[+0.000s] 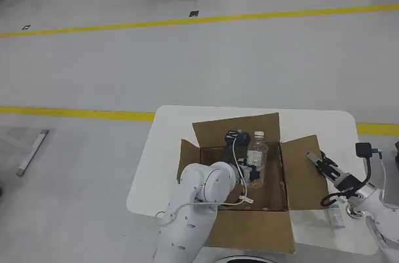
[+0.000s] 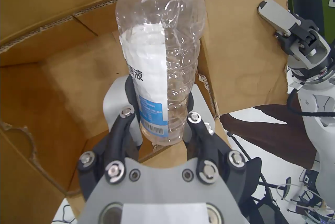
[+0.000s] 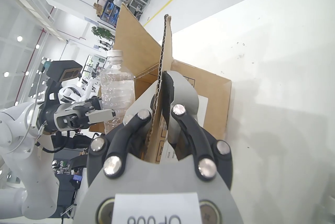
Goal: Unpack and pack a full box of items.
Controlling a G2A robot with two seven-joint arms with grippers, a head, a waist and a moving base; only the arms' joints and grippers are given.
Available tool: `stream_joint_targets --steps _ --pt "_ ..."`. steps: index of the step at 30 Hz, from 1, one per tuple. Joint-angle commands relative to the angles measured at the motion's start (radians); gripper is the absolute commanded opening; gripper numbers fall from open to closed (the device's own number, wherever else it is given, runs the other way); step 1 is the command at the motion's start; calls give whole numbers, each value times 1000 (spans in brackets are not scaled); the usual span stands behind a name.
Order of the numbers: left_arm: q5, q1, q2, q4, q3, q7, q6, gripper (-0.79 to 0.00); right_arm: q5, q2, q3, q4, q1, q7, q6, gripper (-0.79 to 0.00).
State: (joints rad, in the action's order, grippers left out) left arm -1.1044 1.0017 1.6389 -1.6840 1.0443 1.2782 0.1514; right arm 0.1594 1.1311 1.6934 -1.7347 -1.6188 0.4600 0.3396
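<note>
Inside the open brown cardboard box, which sat on the white rounded table, the left gripper was clamped on the lower part of a clear plastic bottle with a white cap and a white-and-blue label. Its two dark fingers pressed against opposite sides of the bottle near the base. The bottle stood roughly upright over the box's interior, and in the right wrist view its cap and shoulders rose above the cardboard rim.

Over on the box's right side, the right gripper was closed on the box's raised right-hand flap. The corrugated edge ran between its fingers, one finger on each face of the cardboard. The other flaps stood open, spread outward around the box.

A small pale bottle lay on the table outside the box, just beside the right arm.
</note>
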Motion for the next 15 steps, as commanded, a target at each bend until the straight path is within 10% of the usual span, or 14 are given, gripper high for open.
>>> stream_joint_targets --steps 1,15 --pt "0 0 0 0 0 0 0 -785 1 0 0 0 0 0 0 -785" --pt "105 40 3 88 -19 -29 58 -785 -22 2 -7 -9 -3 -24 -23 -785"
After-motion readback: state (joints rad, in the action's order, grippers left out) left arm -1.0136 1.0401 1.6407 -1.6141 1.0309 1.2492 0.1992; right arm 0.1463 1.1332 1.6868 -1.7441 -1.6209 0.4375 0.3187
